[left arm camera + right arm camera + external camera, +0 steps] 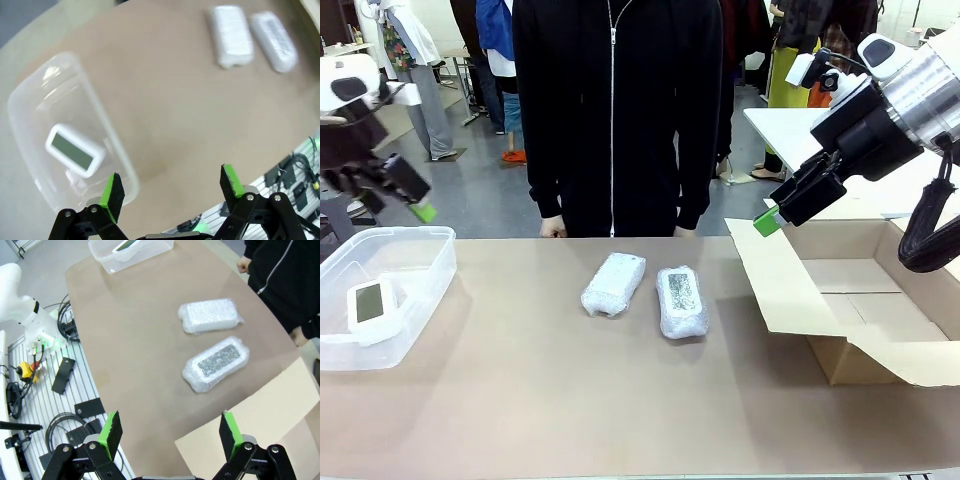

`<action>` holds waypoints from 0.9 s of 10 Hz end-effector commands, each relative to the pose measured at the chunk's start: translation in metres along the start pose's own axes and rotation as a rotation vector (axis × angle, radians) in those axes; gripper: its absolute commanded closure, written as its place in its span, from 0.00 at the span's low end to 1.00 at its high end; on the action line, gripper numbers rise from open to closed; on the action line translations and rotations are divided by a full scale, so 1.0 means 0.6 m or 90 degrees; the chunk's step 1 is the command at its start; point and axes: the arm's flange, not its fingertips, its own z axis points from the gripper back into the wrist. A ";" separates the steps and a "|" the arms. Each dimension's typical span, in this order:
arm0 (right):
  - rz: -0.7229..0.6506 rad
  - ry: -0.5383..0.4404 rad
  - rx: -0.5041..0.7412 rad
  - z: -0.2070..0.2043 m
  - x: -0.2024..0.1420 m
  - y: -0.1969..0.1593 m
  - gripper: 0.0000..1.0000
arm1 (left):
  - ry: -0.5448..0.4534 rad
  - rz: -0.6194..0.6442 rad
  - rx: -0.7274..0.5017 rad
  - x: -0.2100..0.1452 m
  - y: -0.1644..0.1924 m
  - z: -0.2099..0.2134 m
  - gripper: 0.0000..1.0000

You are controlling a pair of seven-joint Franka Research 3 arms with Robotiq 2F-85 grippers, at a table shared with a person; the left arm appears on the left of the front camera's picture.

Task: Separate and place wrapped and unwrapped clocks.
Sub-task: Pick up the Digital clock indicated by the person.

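Observation:
Two wrapped clocks lie side by side mid-table: a plain bubble-wrap bundle [614, 284] [230, 36] [210, 316] and one showing a dark speckled panel [681, 300] [274, 34] [217, 363]. The unwrapped clock [370, 303] [75, 150], white with a grey-green screen, lies inside a clear plastic bin [432, 272] [107, 135] [107, 260] at the table's left. My left gripper [410, 200] [171, 186] hangs open above that bin, holding nothing. High over the table's right side, my right gripper [775, 215] [170, 431] is open and empty, near the box flap.
An open cardboard box [775, 285] [260, 425] stands at the right, one flap lying toward the bundles. A person in black [615, 100] [285, 280] stands at the far edge, hands [553, 228] near the table's rim. Bare tabletop surrounds the bundles.

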 end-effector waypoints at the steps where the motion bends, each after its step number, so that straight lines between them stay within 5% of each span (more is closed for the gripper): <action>1: -0.003 0.002 0.004 0.000 -0.002 0.000 0.00 | -0.019 -0.086 -0.079 -0.003 -0.029 0.003 0.00; 4: -0.003 0.002 0.004 0.000 -0.002 0.000 0.00 | -0.039 -0.212 -0.178 -0.027 -0.080 0.028 0.00; 9: -0.003 0.002 0.004 0.000 -0.002 0.000 0.00 | -0.047 -0.260 -0.140 -0.063 -0.085 0.034 0.00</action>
